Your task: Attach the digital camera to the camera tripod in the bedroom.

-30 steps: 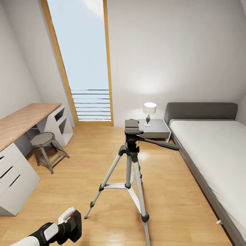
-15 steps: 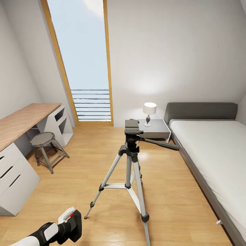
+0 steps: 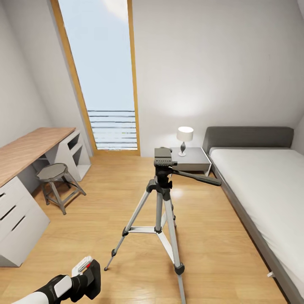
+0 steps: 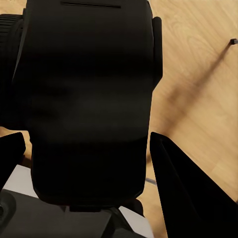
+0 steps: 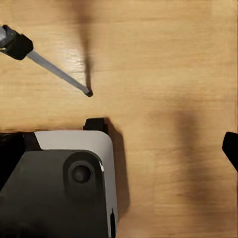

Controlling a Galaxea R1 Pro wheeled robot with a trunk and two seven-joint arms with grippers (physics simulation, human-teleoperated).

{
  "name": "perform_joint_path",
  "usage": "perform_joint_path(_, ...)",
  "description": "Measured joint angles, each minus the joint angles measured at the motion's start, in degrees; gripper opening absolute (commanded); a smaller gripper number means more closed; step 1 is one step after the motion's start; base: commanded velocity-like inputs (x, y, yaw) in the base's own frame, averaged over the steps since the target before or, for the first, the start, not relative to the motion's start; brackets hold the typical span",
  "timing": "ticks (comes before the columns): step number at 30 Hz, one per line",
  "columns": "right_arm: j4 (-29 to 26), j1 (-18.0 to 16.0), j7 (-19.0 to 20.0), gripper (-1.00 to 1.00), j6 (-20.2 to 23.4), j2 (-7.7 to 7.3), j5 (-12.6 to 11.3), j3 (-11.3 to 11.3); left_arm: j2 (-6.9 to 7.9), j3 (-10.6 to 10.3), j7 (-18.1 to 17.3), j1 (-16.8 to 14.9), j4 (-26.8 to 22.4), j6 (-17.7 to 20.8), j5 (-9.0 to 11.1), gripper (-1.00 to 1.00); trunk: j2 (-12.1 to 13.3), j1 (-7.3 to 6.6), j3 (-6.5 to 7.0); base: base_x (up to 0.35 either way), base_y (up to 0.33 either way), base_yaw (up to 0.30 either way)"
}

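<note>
Nothing had shifted over the last second: the left gripper [image 3: 86,276], fingers pinching the digital camera [image 4: 89,99], waited lower left; the camera tripod [image 3: 162,202] stood unloaded at center.

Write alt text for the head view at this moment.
A camera tripod stands on the bedroom's wood floor, its head bare, while the left gripper holds the digital camera low in front. A bed lies right, a desk and stool left.

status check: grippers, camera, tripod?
Left gripper shut on digital camera. Right gripper open over floor. Camera tripod ahead, head bare; nothing between.
</note>
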Motion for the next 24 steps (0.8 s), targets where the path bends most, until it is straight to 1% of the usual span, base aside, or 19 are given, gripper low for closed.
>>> perform_joint_path(1, -4.7, 0.0, 0.0, 1.0, 1.7, -0.06, 0.0, 0.0, 0.01, 0.0, 0.0, 0.0, 0.0, 0.0, 0.0, -1.0, 0.0, 0.0, 0.01, 0.0, 0.0, 0.0)
perform_joint_path(2, -7.7, 0.0, 0.0, 1.0, 2.9, -0.1, -0.1, 0.0, 0.02, 0.0, 0.0, 0.0, 0.0, 0.0, 0.0, -1.0, 0.0, 0.0, 0.0, 0.0, 0.0, 0.0)
perform_joint_path(3, -13.0, 0.0, 0.0, 1.0, 5.8, -0.23, -0.2, 0.0, 0.1, 0.0, 0.0, 0.0, 0.0, 0.0, 0.0, -1.0, 0.0, 0.0, 0.01, 0.0, 0.0, 0.0)
perform_joint_path(4, -20.6, 0.2, 0.1, 1.0, 12.9, -0.62, -0.4, -0.2, 0.24, 0.0, 0.0, 0.0, 0.0, 0.0, 0.0, -1.0, 0.0, 0.0, -0.01, 0.0, 0.0, 0.0)
perform_joint_path(5, -29.5, 0.2, 0.1, 1.0, 16.7, -0.7, -0.5, -0.4, 0.29, 0.0, 0.0, 0.0, 0.0, 0.0, 0.0, -1.0, 0.0, 0.0, 0.01, 0.0, 0.0, 0.0)
perform_joint_path(6, -31.3, 0.2, 0.0, 1.0, 18.5, -0.72, -0.5, -0.4, 0.32, 0.0, 0.0, 0.0, 0.0, 0.0, 0.0, -1.0, 0.0, 0.0, 0.0, 0.0, 0.0, 0.0)
perform_joint_path(8, -37.3, -0.4, 0.0, 1.0, 24.1, -0.78, -0.7, -0.6, 0.4, 0.0, 0.0, 0.0, 0.0, 0.0, 0.0, -1.0, 0.0, 0.0, 0.01, 0.0, 0.0, 0.0)
perform_joint_path(9, -40.4, -2.9, 0.5, 1.0, 27.8, -0.55, -1.1, -0.7, 0.53, 0.0, 0.0, 0.0, 0.0, 0.0, 0.0, -1.0, 0.0, 0.0, 0.01, 0.0, 0.0, 0.0)
perform_joint_path(10, -41.3, -5.2, 1.2, 1.0, 29.1, -0.38, -1.4, -0.7, 0.59, 0.0, 0.0, 0.0, 0.0, 0.0, 0.0, -1.0, 0.0, 0.0, 0.02, 0.0, 0.0, 0.0)
perform_joint_path(12, -42.0, -8.1, 3.0, 1.0, 30.8, -0.22, -1.9, -0.7, 0.63, 0.0, 0.0, 0.0, 0.0, 0.0, 0.0, -1.0, 0.0, 0.0, 0.01, 0.0, 0.0, 0.0)
perform_joint_path(14, -42.4, -9.9, 4.9, 1.0, 32.0, -0.15, -2.4, -0.6, 0.64, 0.0, 0.0, 0.0, 0.0, 0.0, 0.0, -1.0, 0.0, 0.0, 0.0, 0.0, 0.0, 0.0)
perform_joint_path(16, -43.4, -12.0, 8.7, 1.0, 34.2, 0.06, -3.1, -0.6, 0.62, 0.0, 0.0, 0.0, 0.0, 0.0, 0.0, -1.0, 0.0, 0.0, 0.0, 0.0, 0.0, 0.0)
perform_joint_path(17, -44.8, -12.9, 11.7, 1.0, 35.7, 0.42, -3.4, -0.5, 0.63, 0.0, 0.0, 0.0, 0.0, 0.0, 0.0, -1.0, 0.0, 0.0, 0.01, 0.0, 0.0, 0.0)
perform_joint_path(18, -48.5, -13.7, 16.4, 1.0, 38.0, 1.11, -3.6, -0.3, 0.65, 0.0, 0.0, 0.0, 0.0, 0.0, 0.0, -1.0, 0.0, 0.0, 0.01, 0.0, 0.0, 0.0)
perform_joint_path(19, -50.6, -13.9, 17.9, 1.0, 38.7, 1.34, -3.4, -0.3, 0.66, 0.0, 0.0, 0.0, 0.0, 0.0, 0.0, -1.0, 0.0, -0.01, 0.0, 0.0, 0.0, 0.0)
perform_joint_path(20, -54.3, -14.0, 20.3, 1.0, 39.7, 1.71, -3.4, -0.1, 0.67, 0.0, -0.1, 0.0, 0.0, 0.0, 0.0, -1.0, 0.0, 0.0, 0.01, 0.0, 0.0, 0.0)
perform_joint_path(21, -56.4, -14.1, 21.2, 1.0, 40.1, 1.9, -3.3, 0.1, 0.68, 0.0, -0.1, 0.0, 0.0, 0.1, 0.0, -1.0, 0.0, -0.01, 0.0, 0.0, 0.0, 0.0)
perform_joint_path(22, -61.5, -14.6, 23.3, 1.0, 41.2, 2.6, -3.5, 2.2, 0.68, 0.0, -0.1, 0.0, 0.0, 0.1, 0.0, -1.0, 0.0, 0.0, 0.02, 0.0, 0.0, 0.0)
perform_joint_path(24, -64.2, -14.7, 24.1, 1.0, 41.5, 2.99, -3.0, 4.4, 0.69, 0.0, 0.0, 0.0, 0.0, 0.1, 0.0, -1.0, 0.0, 0.0, 0.0, 0.0, 0.0, 0.0)
